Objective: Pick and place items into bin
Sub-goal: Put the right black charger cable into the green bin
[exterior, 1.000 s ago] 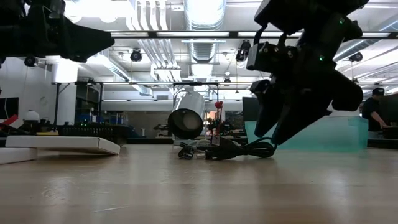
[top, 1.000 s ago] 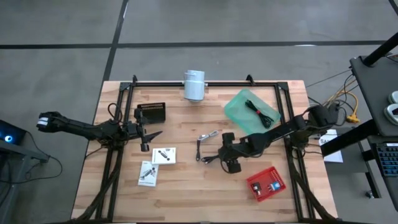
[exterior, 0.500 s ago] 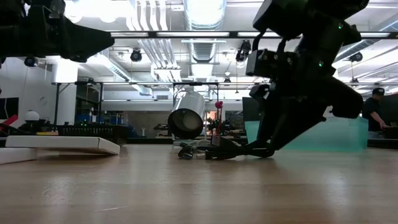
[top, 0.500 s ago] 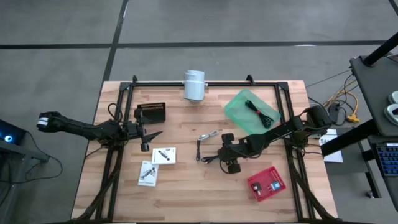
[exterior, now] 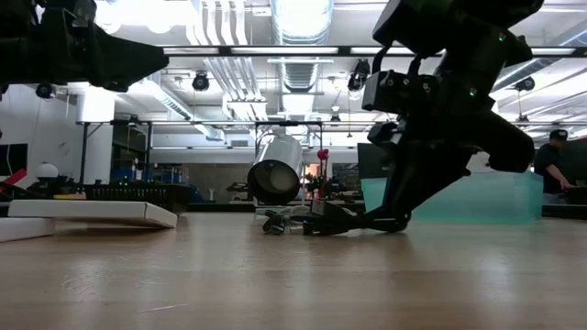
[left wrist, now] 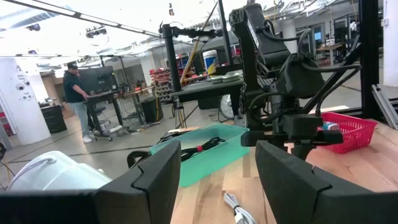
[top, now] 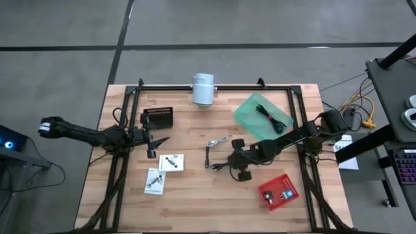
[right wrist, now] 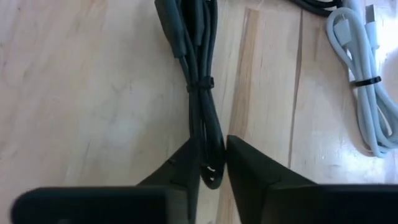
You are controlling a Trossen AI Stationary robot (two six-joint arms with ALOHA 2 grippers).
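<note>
My right gripper (top: 225, 166) is down at mid-table, shut on a bundled black cord (right wrist: 198, 74) that lies on the wood. A second black cord (top: 207, 156) and a white cable (top: 218, 141) lie just beyond it. Two white packets (top: 171, 162) (top: 154, 181) lie flat to the left. The green bin (top: 262, 114) at the far right holds black cords. My left gripper (top: 156, 140) is open and empty above the table's left part; it also shows in the left wrist view (left wrist: 214, 180). My right gripper pinches the cord bundle's looped end (right wrist: 210, 163) between its two fingers (right wrist: 245, 171). The fingers slant down from the table's right side (exterior: 385, 206) and lie along the bundle. The bundle rests on the table, stretching away from the fingertips.
A red basket (top: 278, 191) stands near the front right. A white cylinder (top: 203, 88) lies at the far edge and a black comb-like block (top: 159, 117) at the far left. Black frame rails (top: 214, 86) run around the table.
My right gripper has closed, its fingertips still down at the table at the black cord bundle. The bundle has stayed in place.
</note>
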